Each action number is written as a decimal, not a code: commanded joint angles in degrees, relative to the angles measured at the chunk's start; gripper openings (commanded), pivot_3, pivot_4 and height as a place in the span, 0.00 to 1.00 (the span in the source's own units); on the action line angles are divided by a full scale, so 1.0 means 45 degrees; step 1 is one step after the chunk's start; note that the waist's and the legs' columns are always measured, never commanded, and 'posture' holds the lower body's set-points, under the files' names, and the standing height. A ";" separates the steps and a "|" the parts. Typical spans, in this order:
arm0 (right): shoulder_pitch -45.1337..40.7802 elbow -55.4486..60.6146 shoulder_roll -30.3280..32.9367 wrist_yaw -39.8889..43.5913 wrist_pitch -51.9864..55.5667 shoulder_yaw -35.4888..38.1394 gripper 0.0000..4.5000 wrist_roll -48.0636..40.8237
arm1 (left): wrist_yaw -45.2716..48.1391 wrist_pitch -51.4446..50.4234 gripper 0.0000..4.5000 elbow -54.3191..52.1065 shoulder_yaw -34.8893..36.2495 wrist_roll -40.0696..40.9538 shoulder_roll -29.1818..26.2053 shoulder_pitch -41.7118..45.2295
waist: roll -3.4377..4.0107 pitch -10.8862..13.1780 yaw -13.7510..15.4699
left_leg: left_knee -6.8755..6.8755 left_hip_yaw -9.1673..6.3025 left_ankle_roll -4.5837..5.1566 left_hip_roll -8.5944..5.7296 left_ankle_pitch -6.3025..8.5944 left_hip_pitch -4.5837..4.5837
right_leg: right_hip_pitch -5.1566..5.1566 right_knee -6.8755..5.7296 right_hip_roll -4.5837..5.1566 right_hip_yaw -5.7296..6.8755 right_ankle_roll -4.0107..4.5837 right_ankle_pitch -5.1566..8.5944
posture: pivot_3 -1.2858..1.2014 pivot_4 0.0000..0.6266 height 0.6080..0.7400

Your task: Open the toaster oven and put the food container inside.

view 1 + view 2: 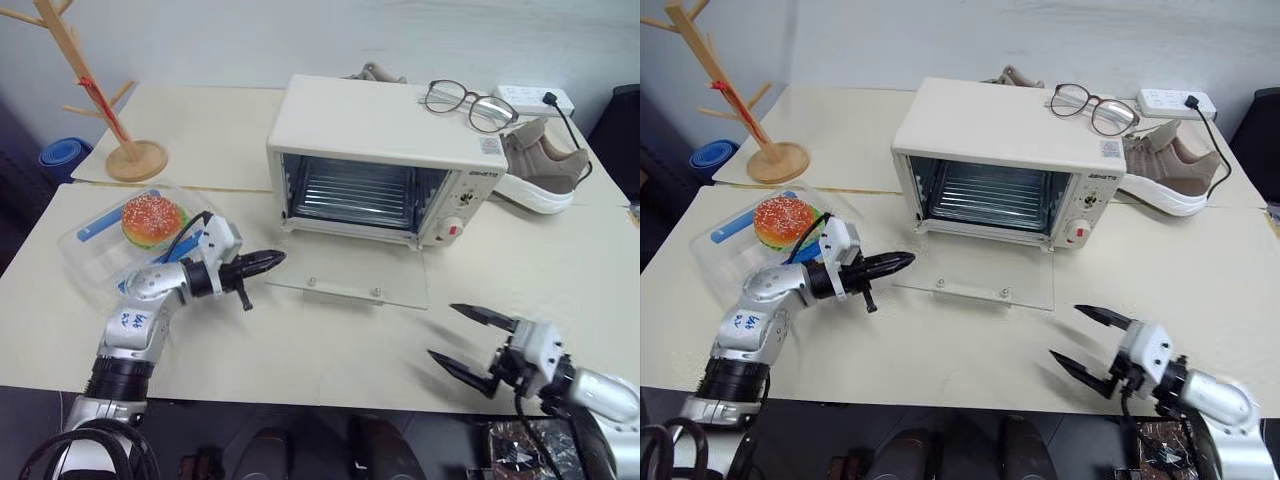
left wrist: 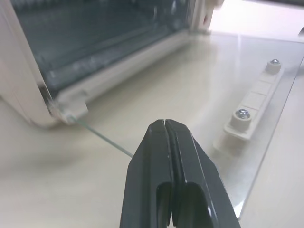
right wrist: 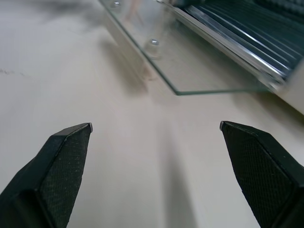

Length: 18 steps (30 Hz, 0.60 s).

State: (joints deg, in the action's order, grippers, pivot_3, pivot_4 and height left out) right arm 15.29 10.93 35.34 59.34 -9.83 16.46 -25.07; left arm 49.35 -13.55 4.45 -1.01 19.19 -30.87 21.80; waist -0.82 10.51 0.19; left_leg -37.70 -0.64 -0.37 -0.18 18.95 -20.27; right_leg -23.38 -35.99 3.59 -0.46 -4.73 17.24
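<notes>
One step done: toaster oven door flat open. Food container sits left of it, untouched. Left gripper pinched shut on nothing, probably just off the door's left edge; right gripper spread wide, near right. Next: left reopens, reaches container

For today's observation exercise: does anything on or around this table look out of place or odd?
Yes. A beige shoe sits on the table right of the toaster oven, and a pair of glasses rests on the oven's top, an odd spot on an appliance that heats up. Its glass door lies flat open, as intended.
</notes>
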 commanded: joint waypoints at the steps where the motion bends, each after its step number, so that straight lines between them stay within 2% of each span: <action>1: -0.0415 0.0429 0.0180 -0.0227 0.0193 0.0539 1.00 -0.0728 | -0.0633 0.0348 0.01 -0.0760 -0.0021 -0.0411 0.0315 -0.0330 | -0.0001 0.0000 -0.0058 | 0.0000 -0.0004 -0.0001 0.0001 -0.0001 0.0005 | 0.0003 -0.0007 0.0000 0.0001 0.0000 0.0000 | 0.52 0.24 1.00; 2: -0.0652 0.0495 0.0167 -0.0244 0.0295 0.0486 1.00 -0.0837 | -0.0764 0.0417 0.01 -0.0836 -0.0008 -0.0508 0.0409 -0.0476 | 0.0000 0.0000 -0.0079 | -0.0001 -0.0010 -0.0004 0.0005 -0.0002 0.0004 | 0.0003 -0.0008 -0.0003 0.0005 0.0002 -0.0001 | 0.52 0.24 1.00; 6: -0.1670 0.0623 -0.0169 -0.0118 0.0262 -0.0038 1.00 -0.1125 | -0.1158 0.0233 0.20 -0.1817 0.0286 -0.0335 0.0613 -0.1485 | 0.0005 -0.0003 -0.0086 | 0.0008 -0.0010 -0.0013 0.0008 -0.0002 0.0004 | -0.0004 -0.0005 -0.0005 0.0004 0.0003 -0.0001 | 0.52 0.24 1.00; 7: -0.1880 0.0662 -0.0285 -0.0183 0.0199 -0.0225 1.00 -0.1026 | -0.1500 0.0132 0.27 -0.2198 0.0591 -0.0215 0.0690 -0.1776 | 0.0005 -0.0002 -0.0083 | 0.0011 -0.0011 -0.0015 0.0009 -0.0002 0.0002 | -0.0005 0.0000 -0.0005 0.0004 0.0003 -0.0001 | 0.52 0.24 1.00; 11: -0.2603 0.1898 -0.0278 -0.0100 0.2968 -0.1165 1.00 -0.3290 | -0.2635 -0.0154 0.54 -0.4509 0.3053 0.1534 0.1093 -0.3488 | 0.0005 0.0000 -0.0085 | 0.0012 -0.0022 -0.0017 0.0016 -0.0001 -0.0018 | -0.0023 0.0005 0.0001 0.0007 0.0003 -0.0001 | 0.52 0.24 1.00; 14: -0.3341 0.2021 -0.0848 -0.0213 0.2411 -0.1637 1.00 -0.2877 | -0.3059 -0.0061 0.76 -0.5861 0.4489 0.2151 0.1042 -0.4778 | 0.0004 0.0001 -0.0086 | 0.0007 -0.0026 -0.0023 0.0033 0.0003 -0.0022 | -0.0023 0.0014 0.0001 0.0009 0.0005 -0.0001 | 0.52 0.24 1.00; 15: -0.3686 0.1899 -0.1230 -0.0404 0.2326 -0.1882 1.00 -0.2765 | -0.3269 -0.0330 0.82 -0.6289 0.5110 0.2556 0.1027 -0.5338 | 0.0006 -0.0001 -0.0069 | 0.0006 -0.0028 -0.0022 0.0029 0.0004 -0.0020 | -0.0020 0.0014 0.0002 0.0011 0.0006 0.0000 | 0.52 0.24 1.00; 18: -0.5118 0.0825 -0.2259 0.0507 0.1173 -0.3160 1.00 -0.1967 | -0.4257 -0.1104 1.00 -0.7931 0.9798 0.4672 0.1468 -0.9058 | -0.0015 -0.0010 -0.0385 | 0.0015 -0.0018 -0.0024 0.0041 0.0014 -0.0011 | -0.0018 0.0020 -0.0001 0.0003 0.0015 0.0005 | 0.52 0.24 1.00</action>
State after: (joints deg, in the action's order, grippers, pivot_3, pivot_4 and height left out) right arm -6.24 16.16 26.04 59.52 -1.45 4.12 -35.23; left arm 32.97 -17.57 -26.95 31.66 34.81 -24.96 -14.07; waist -0.89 10.47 -1.55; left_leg -37.61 -0.71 -0.44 0.03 19.08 -20.31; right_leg -23.45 -35.87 3.58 -0.44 -4.62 17.29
